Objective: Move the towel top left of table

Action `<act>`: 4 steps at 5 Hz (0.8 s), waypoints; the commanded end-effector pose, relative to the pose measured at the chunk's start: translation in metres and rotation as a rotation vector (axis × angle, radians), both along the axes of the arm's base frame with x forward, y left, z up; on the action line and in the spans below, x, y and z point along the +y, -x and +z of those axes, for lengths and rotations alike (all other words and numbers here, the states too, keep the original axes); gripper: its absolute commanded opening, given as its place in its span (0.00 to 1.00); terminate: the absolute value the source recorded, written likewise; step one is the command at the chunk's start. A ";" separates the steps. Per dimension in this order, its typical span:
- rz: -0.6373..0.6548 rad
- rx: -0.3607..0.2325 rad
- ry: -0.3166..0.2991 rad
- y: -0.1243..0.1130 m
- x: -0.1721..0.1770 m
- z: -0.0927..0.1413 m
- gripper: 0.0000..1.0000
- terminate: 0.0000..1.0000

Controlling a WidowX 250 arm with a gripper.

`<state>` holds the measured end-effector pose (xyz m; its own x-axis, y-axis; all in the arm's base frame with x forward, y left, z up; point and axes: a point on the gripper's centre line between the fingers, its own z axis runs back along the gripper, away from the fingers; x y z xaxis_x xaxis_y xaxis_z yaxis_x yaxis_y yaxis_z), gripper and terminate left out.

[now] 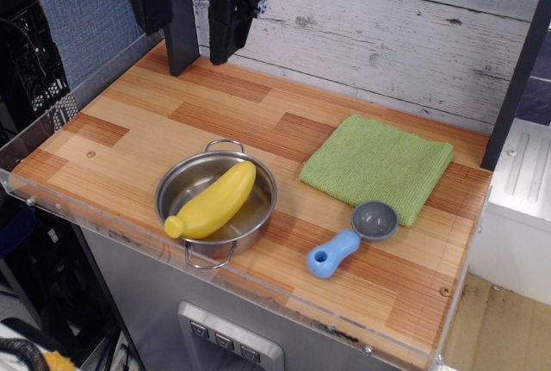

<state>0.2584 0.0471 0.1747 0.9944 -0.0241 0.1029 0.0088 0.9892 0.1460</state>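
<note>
The gripper (pixel 200 48) hangs empty, fingers parted, over the bench's (pixel 129 117) far-left corner — the towel (pixel 376 165) lies flat, folded, well apart.

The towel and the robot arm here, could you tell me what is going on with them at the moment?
Nothing is being handled yet. The gripper hangs at the back left of the table, holding nothing; its jaws are open. The green towel lies flat at the right side, untouched. In front of it is a blue scoop, and a steel pot at the middle holds a yellow squash.
</note>
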 end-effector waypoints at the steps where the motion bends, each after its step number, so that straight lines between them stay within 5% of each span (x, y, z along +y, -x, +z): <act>1: 0.000 0.000 0.000 0.000 0.000 0.000 1.00 0.00; 4: 0.010 -0.048 -0.014 -0.042 -0.068 -0.025 1.00 0.00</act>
<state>0.2984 -0.0232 0.1332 0.9939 -0.0108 0.1095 -0.0068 0.9873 0.1587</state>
